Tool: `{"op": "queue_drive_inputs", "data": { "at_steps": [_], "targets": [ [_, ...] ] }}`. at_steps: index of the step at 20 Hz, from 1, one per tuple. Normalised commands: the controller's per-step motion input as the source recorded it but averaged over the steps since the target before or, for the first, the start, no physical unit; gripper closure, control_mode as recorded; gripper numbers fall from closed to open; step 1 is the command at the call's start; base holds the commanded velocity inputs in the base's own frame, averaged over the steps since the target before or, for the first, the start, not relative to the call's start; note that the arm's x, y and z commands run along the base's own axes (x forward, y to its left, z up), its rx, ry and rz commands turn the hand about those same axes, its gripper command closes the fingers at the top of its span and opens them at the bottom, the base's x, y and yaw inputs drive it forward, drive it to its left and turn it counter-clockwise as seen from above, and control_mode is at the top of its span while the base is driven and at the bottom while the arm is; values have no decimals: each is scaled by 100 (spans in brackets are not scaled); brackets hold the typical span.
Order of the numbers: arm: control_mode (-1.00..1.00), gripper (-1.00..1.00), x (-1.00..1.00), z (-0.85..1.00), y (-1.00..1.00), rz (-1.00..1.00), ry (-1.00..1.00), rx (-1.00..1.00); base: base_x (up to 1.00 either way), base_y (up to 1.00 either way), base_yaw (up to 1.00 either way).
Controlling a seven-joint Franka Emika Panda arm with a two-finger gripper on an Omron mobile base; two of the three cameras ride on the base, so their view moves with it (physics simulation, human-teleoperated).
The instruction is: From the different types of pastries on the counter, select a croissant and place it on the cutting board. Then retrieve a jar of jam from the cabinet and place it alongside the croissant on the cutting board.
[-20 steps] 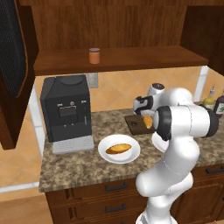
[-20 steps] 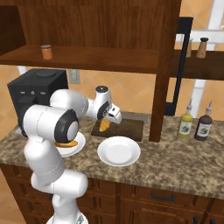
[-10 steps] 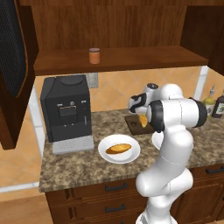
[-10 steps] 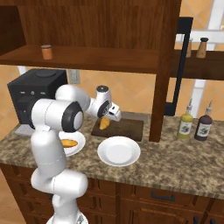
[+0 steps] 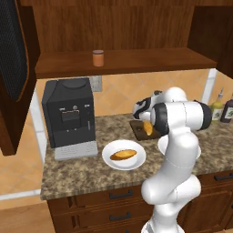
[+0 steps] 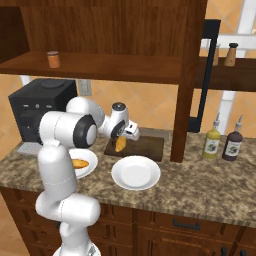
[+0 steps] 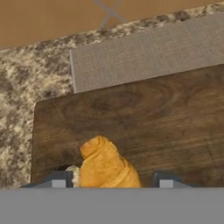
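croissant (image 7: 103,165): golden-orange, matt, lumpy baked crust
cutting board (image 7: 144,118): dark brown wood, visible grain, smooth low sheen
counter (image 5: 82,170): speckled brown-grey granite, polished
cabinet (image 5: 127,27): dark wood planks, satin finish
jar (image 5: 98,58): smooth orange-red body, grey-beige lid
plate (image 6: 150,176): plain white, smooth, faintly glossy, at 4 o'clock from the cutting board
coffee machine (image 5: 68,113): black, matt, plastic-looking

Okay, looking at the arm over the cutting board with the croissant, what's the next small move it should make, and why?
Probably open the gripper a bit wider and lift straight up. In the hand view the croissant sits between the fingertips over the cutting board, so it looks delivered, though whether the pads touch it is hard to tell. The jar of jam waits on the cabinet shelf, so clearing away comes first.
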Motion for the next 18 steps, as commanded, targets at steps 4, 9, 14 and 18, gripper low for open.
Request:
{"op": "queue_drive_inputs", "data": {
  "at_steps": [4, 9, 14, 18],
  "targets": [
    [-100, -100, 21, 4, 0, 1, -6, 0, 0, 0, 0],
    [-100, -100, -6, 65, 6, 2, -20, -1, 0, 0, 0],
    [-100, -100, -61, 35, 36, 9, -33, -2, 0, 0, 0],
    [-100, -100, -84, 0, 25, 6, -14, 0, 0, 0, 0]
  ]
}}
